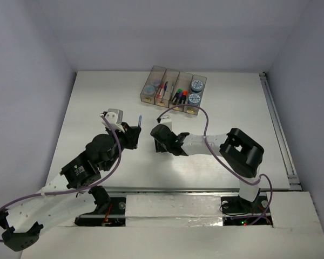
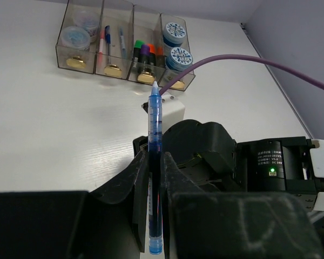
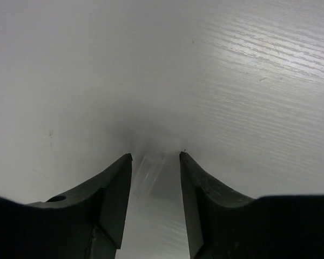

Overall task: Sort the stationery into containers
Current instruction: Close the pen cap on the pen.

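The left gripper (image 2: 155,162) is clamped on a blue pen (image 2: 154,135). Its jaws are closed tight against the barrel, and the capped tip juts out ahead of the fingers toward the bins (image 2: 130,24). From above, the pen (image 1: 139,120) sits off the table (image 1: 97,97) in the middle of the work area, well short of the bins (image 1: 167,70) at the far edge.

The right gripper (image 3: 155,162) hangs close over the table (image 3: 243,81) with its jaws parted partway — a small clear object is between them. In the top view it (image 1: 157,137) lies just beside the left gripper (image 1: 135,129), to its right.

The four bins stand joined in a row, tan ends facing the arms. In the left wrist view:
- The leftmost bin holds blue-grey rolls (image 2: 75,36).
- The second bin holds thin pens (image 2: 103,38), one with pink or red and one blue.
- The third bin holds highlighters (image 2: 144,53) — green, purple and orange tops side by side.
- The rightmost bin holds two more rolls with patterned tops, one behind the other.

A purple cable (image 2: 243,58) arcs across the right of that view, above the black body of the right arm. From above the same cable (image 1: 204,121) loops from near the bins back along the right arm.
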Controlling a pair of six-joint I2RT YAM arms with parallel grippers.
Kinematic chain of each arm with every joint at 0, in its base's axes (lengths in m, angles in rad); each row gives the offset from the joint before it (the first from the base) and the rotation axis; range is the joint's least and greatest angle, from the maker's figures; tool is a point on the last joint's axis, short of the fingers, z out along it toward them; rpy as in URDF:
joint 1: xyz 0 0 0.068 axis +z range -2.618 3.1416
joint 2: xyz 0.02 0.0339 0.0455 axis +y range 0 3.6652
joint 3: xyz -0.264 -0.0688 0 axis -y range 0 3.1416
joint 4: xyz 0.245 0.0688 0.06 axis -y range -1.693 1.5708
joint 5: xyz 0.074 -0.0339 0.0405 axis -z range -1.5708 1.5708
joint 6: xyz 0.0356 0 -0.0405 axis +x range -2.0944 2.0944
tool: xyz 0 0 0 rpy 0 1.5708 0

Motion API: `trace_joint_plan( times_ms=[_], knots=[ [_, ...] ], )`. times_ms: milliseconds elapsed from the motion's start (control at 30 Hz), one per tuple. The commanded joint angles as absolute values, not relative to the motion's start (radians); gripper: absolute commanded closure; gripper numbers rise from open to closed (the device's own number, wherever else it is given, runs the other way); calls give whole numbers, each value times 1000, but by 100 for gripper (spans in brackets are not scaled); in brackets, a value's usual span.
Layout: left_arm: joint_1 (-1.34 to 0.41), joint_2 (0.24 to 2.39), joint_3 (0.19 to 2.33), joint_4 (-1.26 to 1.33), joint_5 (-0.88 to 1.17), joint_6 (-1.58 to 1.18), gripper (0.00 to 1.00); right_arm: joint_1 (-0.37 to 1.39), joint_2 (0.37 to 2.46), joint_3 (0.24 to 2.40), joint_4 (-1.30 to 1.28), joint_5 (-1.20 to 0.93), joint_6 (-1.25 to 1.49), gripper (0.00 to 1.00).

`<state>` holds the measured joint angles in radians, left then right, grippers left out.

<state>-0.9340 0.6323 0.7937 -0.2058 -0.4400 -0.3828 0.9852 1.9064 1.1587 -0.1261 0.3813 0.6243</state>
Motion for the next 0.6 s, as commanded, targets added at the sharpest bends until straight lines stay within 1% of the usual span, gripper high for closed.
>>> trace_joint_plan(
  times_ms=[0,200,367,500,567],
  knots=[
    [-931,624,805,-172,-431,-373,100,1009,1930,1204,-175,413,630,55],
    [-931,623,804,-173,-439,-374,100,1019,1921,1198,-192,417,646,61],
    [-931,621,804,-175,-443,-377,100,1019,1905,1193,-201,417,650,62],
    [-931,624,804,-178,-451,-377,100,1028,1901,1190,-206,410,658,66],
    [-931,626,804,-183,-457,-382,100,1028,1901,1190,-215,405,666,63]
  ],
)
